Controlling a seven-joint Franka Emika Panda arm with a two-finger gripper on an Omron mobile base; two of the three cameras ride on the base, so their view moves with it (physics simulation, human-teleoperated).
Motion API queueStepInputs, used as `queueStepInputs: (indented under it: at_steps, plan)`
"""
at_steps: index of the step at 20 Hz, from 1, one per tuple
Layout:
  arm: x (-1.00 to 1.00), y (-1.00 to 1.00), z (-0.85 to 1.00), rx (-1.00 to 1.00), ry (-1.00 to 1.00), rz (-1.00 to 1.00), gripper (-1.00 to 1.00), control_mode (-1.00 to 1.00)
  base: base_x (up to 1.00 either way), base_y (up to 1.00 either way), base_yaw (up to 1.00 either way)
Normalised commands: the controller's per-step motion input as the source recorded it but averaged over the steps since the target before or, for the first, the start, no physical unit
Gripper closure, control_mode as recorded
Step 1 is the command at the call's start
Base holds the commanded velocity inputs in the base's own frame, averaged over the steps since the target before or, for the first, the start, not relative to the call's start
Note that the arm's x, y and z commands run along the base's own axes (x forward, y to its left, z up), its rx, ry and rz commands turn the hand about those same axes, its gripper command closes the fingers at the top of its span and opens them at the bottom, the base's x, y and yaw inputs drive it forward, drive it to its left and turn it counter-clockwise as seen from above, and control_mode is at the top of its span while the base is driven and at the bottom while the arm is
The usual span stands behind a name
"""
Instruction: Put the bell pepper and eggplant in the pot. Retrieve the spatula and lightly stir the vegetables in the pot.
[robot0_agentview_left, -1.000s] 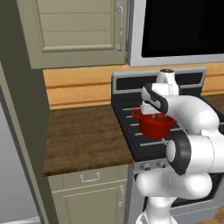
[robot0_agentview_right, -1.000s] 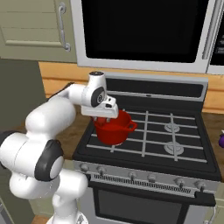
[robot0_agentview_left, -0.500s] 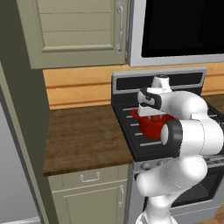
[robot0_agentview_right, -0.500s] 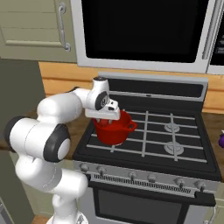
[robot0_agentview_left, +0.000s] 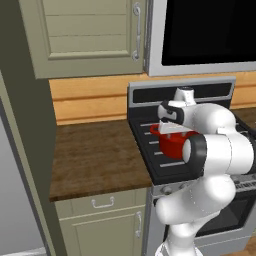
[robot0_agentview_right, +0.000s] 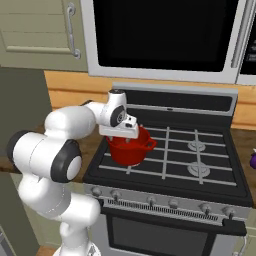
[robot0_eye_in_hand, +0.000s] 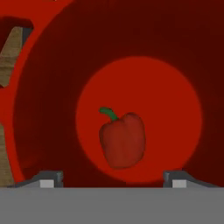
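Note:
My gripper (robot0_eye_in_hand: 112, 177) hangs straight over the red pot (robot0_eye_in_hand: 52, 65), open, its two tips wide apart and holding nothing. Below it, a red bell pepper (robot0_eye_in_hand: 122, 140) with a green stem lies loose on the pot's floor. The base views show the pot (robot0_agentview_left: 172, 145) on the stove's front left burner, with the gripper (robot0_agentview_right: 125, 134) just above the pot's (robot0_agentview_right: 127, 152) rim. The eggplant (robot0_agentview_right: 253, 160) is a small purple lump on the counter at the far right edge. The spatula is out of view.
The black stove (robot0_agentview_right: 200, 165) has bare grates to the right of the pot. A brown wooden counter (robot0_agentview_left: 95, 157) stretches to the left. The microwave (robot0_agentview_right: 165, 35) and a cabinet (robot0_agentview_left: 85, 35) hang overhead, well above the hand.
The arm's elbow has swung higher while the hand stayed over the pot. The jaws have spread wider.

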Motion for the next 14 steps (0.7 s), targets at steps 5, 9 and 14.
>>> queueStepInputs:
  at_steps: [5,9,14]
  plan:
    - [0.00,-0.07,0.18,0.00,0.00,0.00,-1.00,-1.00,0.00,0.00,0.00]
    - [-0.02,-0.04,0.56,0.00,-0.01,0.00,-1.00,-1.00,0.00,0.00,0.00]
    - [-0.29,0.00,0.51,0.00,-0.07,0.00,-1.00,-1.00,0.00,0.00,0.00]
